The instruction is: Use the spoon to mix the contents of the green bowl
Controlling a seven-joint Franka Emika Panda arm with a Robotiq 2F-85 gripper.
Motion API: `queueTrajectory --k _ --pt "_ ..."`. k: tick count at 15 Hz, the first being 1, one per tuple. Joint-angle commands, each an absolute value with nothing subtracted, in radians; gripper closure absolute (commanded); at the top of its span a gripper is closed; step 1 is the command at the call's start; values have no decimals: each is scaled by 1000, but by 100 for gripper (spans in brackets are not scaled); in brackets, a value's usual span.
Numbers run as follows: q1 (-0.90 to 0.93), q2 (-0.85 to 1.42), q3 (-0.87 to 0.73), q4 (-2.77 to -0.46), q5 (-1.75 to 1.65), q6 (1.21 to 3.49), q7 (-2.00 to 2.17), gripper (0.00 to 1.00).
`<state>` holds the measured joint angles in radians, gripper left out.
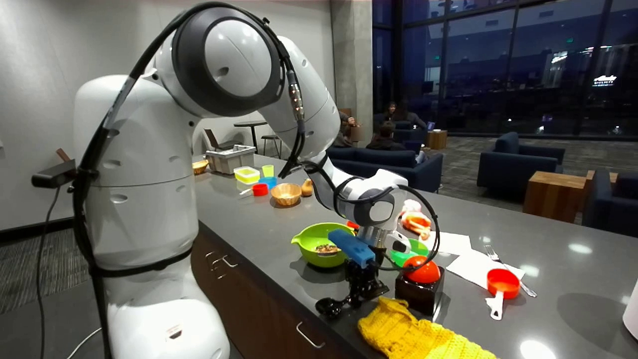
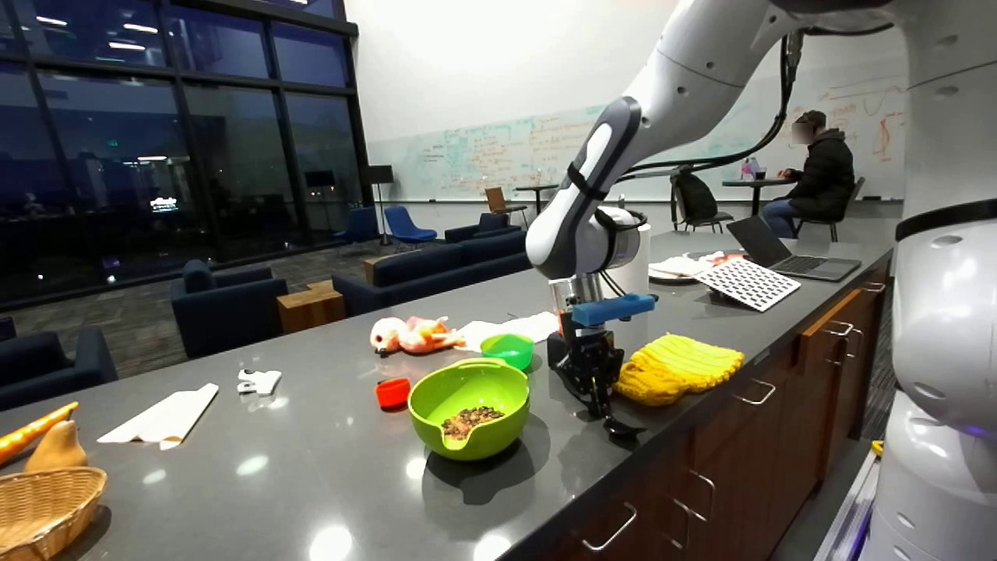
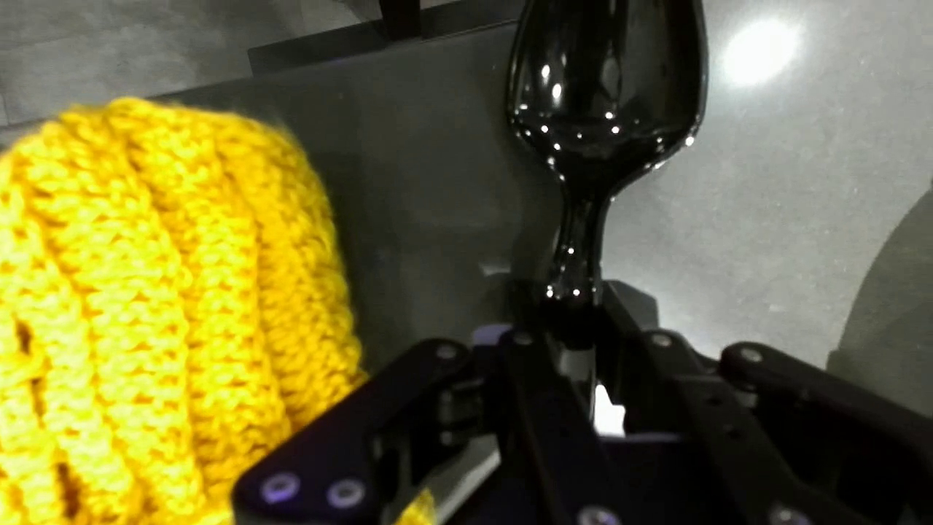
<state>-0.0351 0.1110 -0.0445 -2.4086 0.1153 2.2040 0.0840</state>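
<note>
Possibly, slick narrow handle (image 3: 579, 233) of spoon (image 3: 605, 124) twists between fingers (image 3: 528, 386) once bits (image 2: 471, 422) push back, pinch being close behind head. Lift too low could knock green bowl (image 2: 467, 386), which stands near but apart from spoon. Arm (image 2: 685, 82) reaches out over counter (image 2: 327, 460), gripper (image 3: 578, 315) pointing down by robot-side edge, clamped on spoon handle, beside yellow knit cloth (image 3: 168, 292). Spoon head juts toward edge; whether it touches counter, cannot tell.
</note>
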Motion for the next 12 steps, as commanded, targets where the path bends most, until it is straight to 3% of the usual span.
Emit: queueTrajectory --k 1,7,12 --pt "-11 33 -30 -2436 44 2122 120 95" --pt "21 -72 8 -2360 -59 1948 127 95" --pt "30 -83 31 -2237 -25 1930 76 95"
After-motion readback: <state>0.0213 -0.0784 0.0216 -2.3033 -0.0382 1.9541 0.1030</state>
